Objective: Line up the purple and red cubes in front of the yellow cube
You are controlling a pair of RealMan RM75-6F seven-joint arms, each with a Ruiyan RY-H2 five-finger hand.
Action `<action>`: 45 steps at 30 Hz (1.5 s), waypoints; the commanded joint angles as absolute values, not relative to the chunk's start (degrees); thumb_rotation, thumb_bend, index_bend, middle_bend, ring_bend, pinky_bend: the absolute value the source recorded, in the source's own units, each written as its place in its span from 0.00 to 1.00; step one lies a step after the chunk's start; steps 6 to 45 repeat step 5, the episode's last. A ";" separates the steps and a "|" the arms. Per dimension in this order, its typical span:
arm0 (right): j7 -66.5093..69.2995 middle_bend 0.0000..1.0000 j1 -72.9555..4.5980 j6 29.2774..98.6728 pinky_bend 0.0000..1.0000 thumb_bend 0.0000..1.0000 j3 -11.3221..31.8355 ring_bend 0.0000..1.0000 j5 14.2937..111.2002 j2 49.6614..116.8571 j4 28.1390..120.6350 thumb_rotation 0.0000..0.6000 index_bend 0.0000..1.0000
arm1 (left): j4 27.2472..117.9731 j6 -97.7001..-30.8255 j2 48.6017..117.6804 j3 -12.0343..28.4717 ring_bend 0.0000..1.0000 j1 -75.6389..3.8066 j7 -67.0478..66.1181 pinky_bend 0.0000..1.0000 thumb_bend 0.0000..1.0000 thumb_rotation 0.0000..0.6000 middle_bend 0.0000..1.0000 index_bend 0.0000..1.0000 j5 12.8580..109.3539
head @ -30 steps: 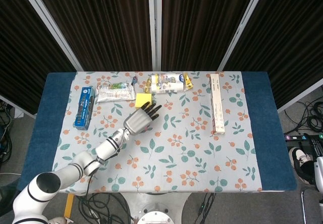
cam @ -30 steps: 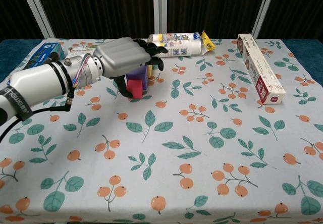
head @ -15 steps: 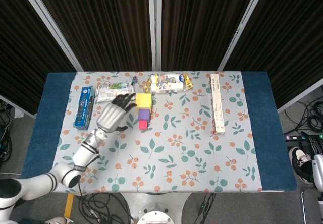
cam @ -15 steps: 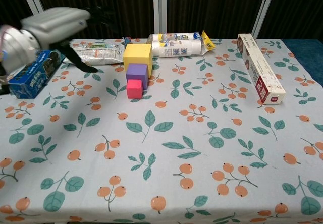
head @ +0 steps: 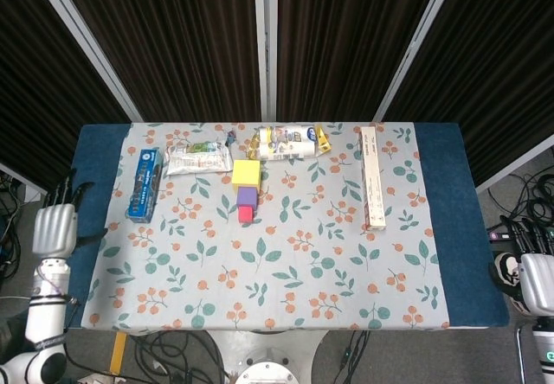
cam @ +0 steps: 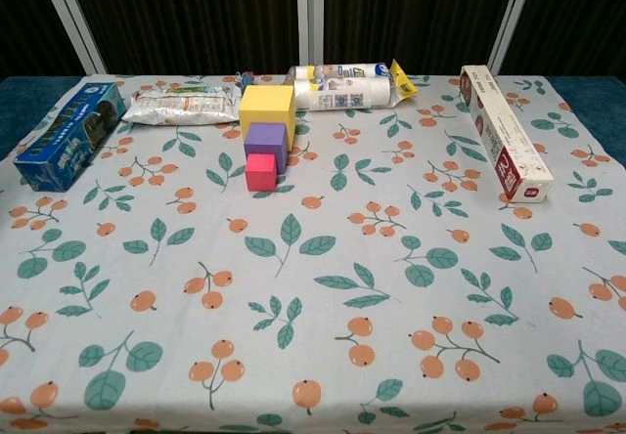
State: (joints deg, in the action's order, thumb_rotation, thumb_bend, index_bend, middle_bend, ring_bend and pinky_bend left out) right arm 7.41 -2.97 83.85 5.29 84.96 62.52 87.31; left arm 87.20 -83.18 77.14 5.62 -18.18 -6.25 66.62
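Head view: left hand (head: 54, 227) off-table, empty.

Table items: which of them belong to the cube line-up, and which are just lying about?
Job:
yellow cube
purple cube
red cube

Lying about:
blue box
silver packet
white printed packet
long white carton

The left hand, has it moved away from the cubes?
Yes. The left hand has pulled back past the table's left edge, far from the yellow cube.
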 commanded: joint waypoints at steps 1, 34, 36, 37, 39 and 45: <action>8.23 0.05 -3.00 83.63 0.00 0.29 4.85 0.00 85.12 62.35 88.35 1.00 0.01 | 90.32 -86.63 75.79 3.73 0.08 -15.14 -7.83 0.14 0.12 1.00 0.09 0.25 68.35; 9.28 0.05 -2.64 83.15 0.00 0.30 4.18 0.00 84.79 62.42 87.87 1.00 0.01 | 93.87 -89.44 74.61 1.99 0.08 -12.34 -10.11 0.14 0.12 1.00 0.09 0.25 70.44; 9.28 0.05 -2.64 83.15 0.00 0.30 4.18 0.00 84.79 62.42 87.87 1.00 0.01 | 93.87 -89.44 74.61 1.99 0.08 -12.34 -10.11 0.14 0.12 1.00 0.09 0.25 70.44; 9.28 0.05 -2.64 83.15 0.00 0.30 4.18 0.00 84.79 62.42 87.87 1.00 0.01 | 93.87 -89.44 74.61 1.99 0.08 -12.34 -10.11 0.14 0.12 1.00 0.09 0.25 70.44; 9.28 0.05 -2.64 83.15 0.00 0.30 4.18 0.00 84.79 62.42 87.87 1.00 0.01 | 93.87 -89.44 74.61 1.99 0.08 -12.34 -10.11 0.14 0.12 1.00 0.09 0.25 70.44; 9.28 0.05 -2.64 83.15 0.00 0.30 4.18 0.00 84.79 62.42 87.87 1.00 0.01 | 93.87 -89.44 74.61 1.99 0.08 -12.34 -10.11 0.14 0.12 1.00 0.09 0.25 70.44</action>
